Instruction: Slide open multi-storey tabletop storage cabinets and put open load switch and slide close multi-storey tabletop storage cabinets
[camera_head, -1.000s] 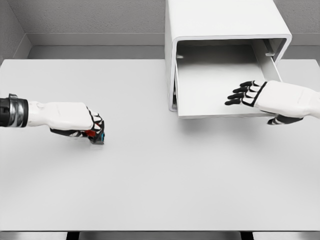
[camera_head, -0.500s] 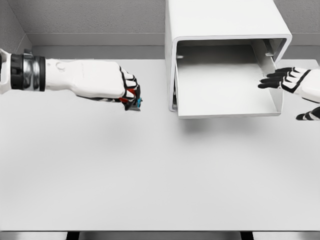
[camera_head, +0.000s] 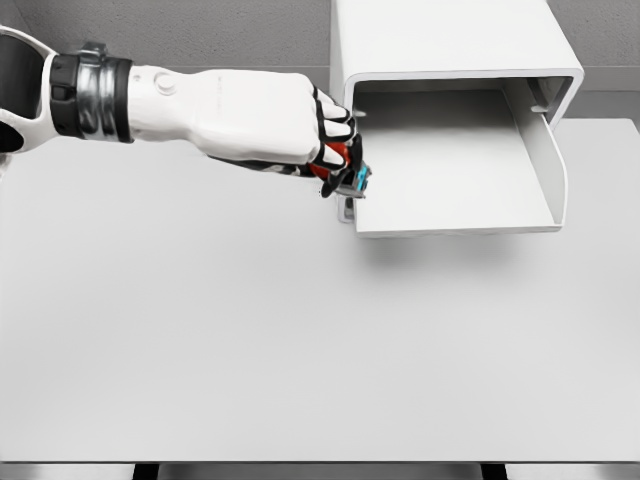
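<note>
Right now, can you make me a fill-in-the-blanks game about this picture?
1. The left robot hand holds the load switch at the drawer's ____ edge.
2. The cabinet has its drawer slid ____.
3. The cabinet stands on a ____ table.
Missing words: left, open, white.

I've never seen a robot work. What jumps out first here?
A big white robot left hand reaches in from the upper left, gripping a small red-and-blue load switch at the edge of the open drawer. That drawer sticks out of a white tabletop cabinet at top right.
</note>
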